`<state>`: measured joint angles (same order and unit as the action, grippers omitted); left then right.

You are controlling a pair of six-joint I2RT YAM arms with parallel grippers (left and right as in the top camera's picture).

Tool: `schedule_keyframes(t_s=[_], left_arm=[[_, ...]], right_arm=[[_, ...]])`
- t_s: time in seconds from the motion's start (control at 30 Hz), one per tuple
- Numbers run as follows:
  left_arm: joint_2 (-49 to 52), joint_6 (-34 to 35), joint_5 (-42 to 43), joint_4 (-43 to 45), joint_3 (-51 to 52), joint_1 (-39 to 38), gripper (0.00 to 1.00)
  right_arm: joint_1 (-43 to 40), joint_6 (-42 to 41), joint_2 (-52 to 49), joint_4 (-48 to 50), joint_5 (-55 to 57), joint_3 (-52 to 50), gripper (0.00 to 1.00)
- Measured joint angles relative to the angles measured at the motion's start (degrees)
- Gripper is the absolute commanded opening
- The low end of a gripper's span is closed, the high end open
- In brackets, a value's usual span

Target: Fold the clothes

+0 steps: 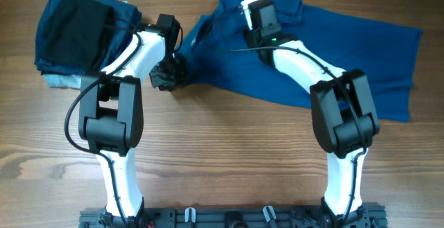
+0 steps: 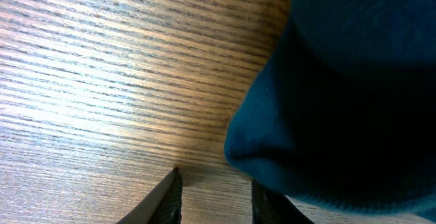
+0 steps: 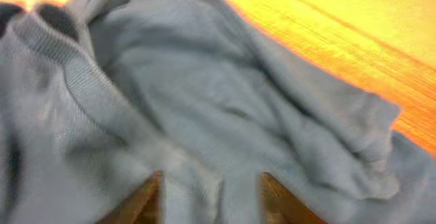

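Note:
The medium-blue shirt (image 1: pixel 347 55) lies spread and rumpled across the far right half of the table. My left gripper (image 1: pixel 166 75) is low at the shirt's left edge. In the left wrist view it (image 2: pixel 214 200) is open with bare wood between its fingers, and a rounded fold of the shirt (image 2: pixel 340 101) overlaps the right finger. My right gripper (image 1: pixel 248 7) hovers over the bunched upper-left part of the shirt. In the right wrist view it (image 3: pixel 212 197) stands open over the shirt (image 3: pixel 204 81), a low ridge of cloth between the jaws.
A pile of folded clothes sits at the far left: a black garment (image 1: pixel 73 30) on top, dark blue cloth (image 1: pixel 132 13) beneath it, and a pale grey-blue piece (image 1: pixel 62 82) showing at its near edge. Bare wooden table (image 1: pixel 229 159) lies in front of the arms.

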<state>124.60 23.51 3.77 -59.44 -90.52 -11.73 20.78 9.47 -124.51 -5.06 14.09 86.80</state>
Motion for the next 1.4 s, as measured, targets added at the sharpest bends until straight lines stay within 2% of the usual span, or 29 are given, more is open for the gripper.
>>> schedule_keyframes(t_s=[0.1,0.17,0.2,0.23,0.27,0.33,0.4,0.6,0.67,0.83,0.93,1.0,1.07,1.13,1.17,1.2,1.23,1.33,1.4], left_arm=[[0.0,0.0,0.0,-0.13,0.0,0.0,0.36],[-0.02,0.0,0.0,-0.17,0.0,0.0,0.37],[-0.04,0.0,0.0,-0.13,0.02,0.0,0.37],[-0.07,0.0,0.0,-0.17,0.04,0.0,0.37],[-0.09,0.02,0.0,0.04,0.09,0.0,0.37],[-0.11,0.09,0.0,0.5,0.11,0.0,0.37],[-0.11,0.17,0.0,0.55,0.11,0.0,0.37],[-0.15,0.17,0.0,1.16,0.11,0.0,0.37],[-0.15,0.17,0.0,1.2,0.11,0.0,0.37],[-0.17,0.17,0.0,1.22,0.11,0.0,0.37],[-0.17,0.17,0.0,1.22,0.11,0.0,0.37],[-0.17,0.17,0.0,1.25,0.11,0.0,0.37],[-0.2,0.17,0.0,1.36,0.15,0.0,0.38],[-0.2,0.17,0.0,1.38,0.15,0.0,0.38],[-0.2,0.17,0.0,1.38,0.15,0.0,0.38],[-0.2,0.17,0.0,1.38,0.15,0.0,0.38],[-0.2,0.17,0.0,1.38,0.15,0.0,0.38],[-0.22,0.2,0.0,1.36,0.15,0.0,0.38],[-0.22,0.17,0.0,1.42,0.15,0.0,0.38]], right_arm=[[-2.73,-2.6,2.03,-3.06,-0.92,0.07,0.71],[-3.98,-4.61,6.93,-11.96,-1.42,0.33,0.52],[-4.55,-5.84,11.58,-19.5,-2.29,0.5,0.36],[-4.98,-6.36,15.61,-24.33,-3.69,0.96,0.25],[-5.2,-6.88,20.04,-30.21,-6.01,1.4,0.21],[-5.18,-7.13,23.76,-39.93,-11.41,2.19,0.18],[-5.07,-6.36,22.12,-45.38,-15.58,1.62,0.15],[-5.07,-5.55,9.81,-48.09,-17.92,-1.62,0.11],[-5.09,-5.79,5.97,-46.62,-17.88,-1.92,0.04],[-6.73,-8.44,4.48,-42.14,-13.29,-1.86,0.06],[-9.99,-8.83,4.48,-39.54,-12.11,-1.18,0.13],[-13.99,-10.23,4.48,-34.67,-11.91,-0.98,0.21],[-16.63,-11.98,4.48,-29.97,-11.58,-0.76,0.23],[-17.77,-12.66,4.5,-30.34,-11.47,-0.44,0.22],[-18.56,-12.92,4.61,-31.78,-11.47,-0.17,0.23],[-19.3,-13.2,5.09,-33.22,-11.47,-0.09,0.32],[-20.35,-13.86,6.38,-35.58,-11.47,-0.09,0.36],[-25.44,-15.98,14.82,-45.81,-11.41,0.5,0.35],[-29.53,-17.59,18.05,-53.4,-11.23,1.2,0.29]])
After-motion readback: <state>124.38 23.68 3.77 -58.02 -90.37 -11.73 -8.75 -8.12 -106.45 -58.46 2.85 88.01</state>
